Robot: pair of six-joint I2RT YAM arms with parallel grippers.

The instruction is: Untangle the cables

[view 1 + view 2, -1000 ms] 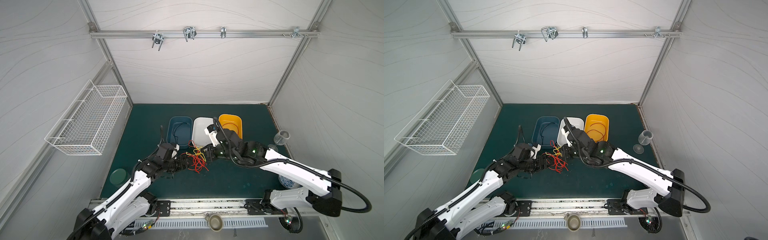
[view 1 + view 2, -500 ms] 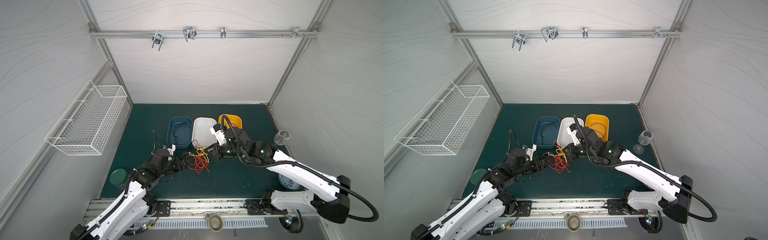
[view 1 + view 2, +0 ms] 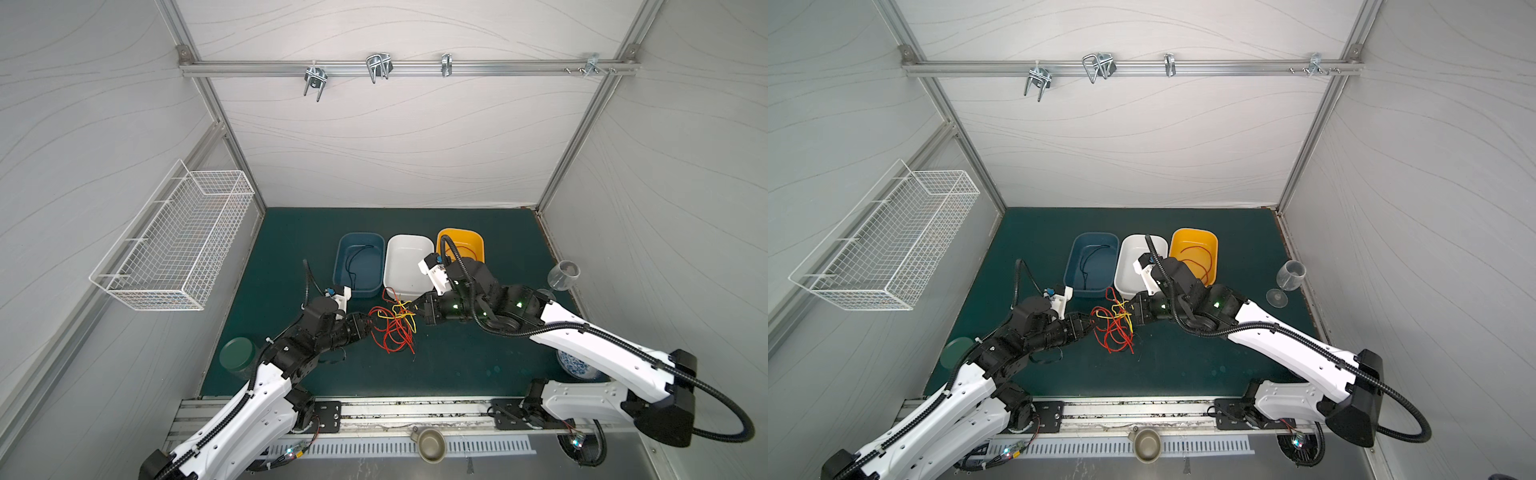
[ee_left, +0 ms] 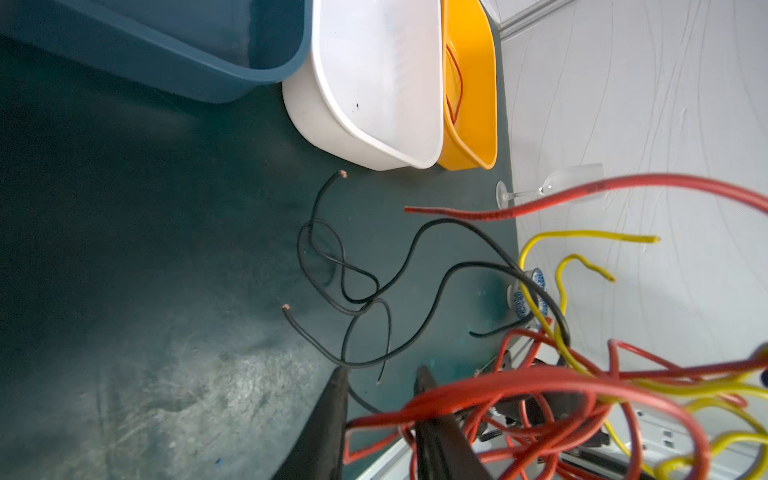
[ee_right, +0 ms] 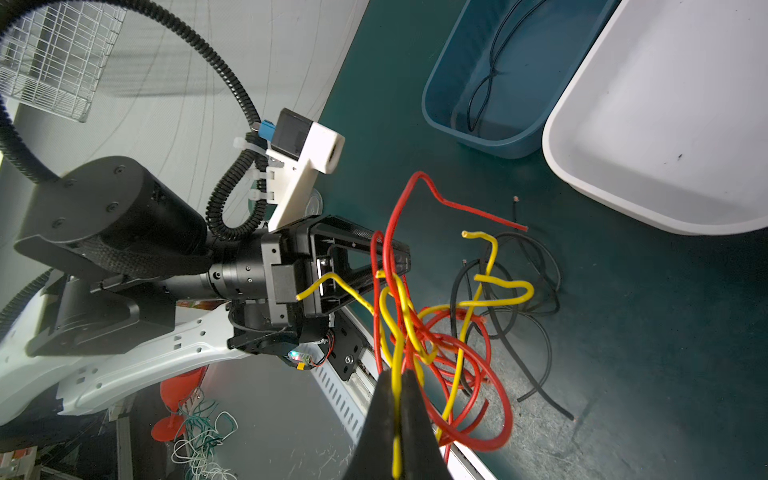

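- A green-lidded jar [image 3: 237, 353] stands at 8 o'clock on the dark green worktop [image 3: 457, 365]. In a top view the left arm [image 3: 1000, 345] covers its near edge.
- The left claw [image 3: 371, 322] reaches in at 9 o'clock of the cables [image 3: 392, 328]. In the left wrist view its fingers [image 4: 328, 415] stand partly apart. The gap is wider than the blurred red strand [image 4: 382, 415] crossing it, so nothing is clamped. The frame edge cuts off the claw's base.
- The cables hang as a red and yellow tangle between both claws, at the middle of the worktop. Beneath them, black strands [image 4: 345, 282] lie loose on the mat, too dark to make out in both top views.
- At 12 o'clock of the tangle three bins sit side by side.
  - The blue bin [image 3: 357, 293] holds one black strand [image 5: 493, 72].
  - The white bin [image 3: 407, 257] is next.
  - The yellow bin [image 3: 1183, 241] holds a red strand [image 3: 1200, 248], and the right arm [image 3: 582, 336] partly hides this bin.
- The right claw [image 3: 412, 309] comes in at 3 o'clock of the tangle, pressed tight on a yellow strand [image 5: 397, 449].
- A wine glass [image 3: 563, 276] stands at 2 o'clock.
- A blue-patterned cup [image 3: 575, 365] sits at 4 o'clock, mostly hidden under the right arm.
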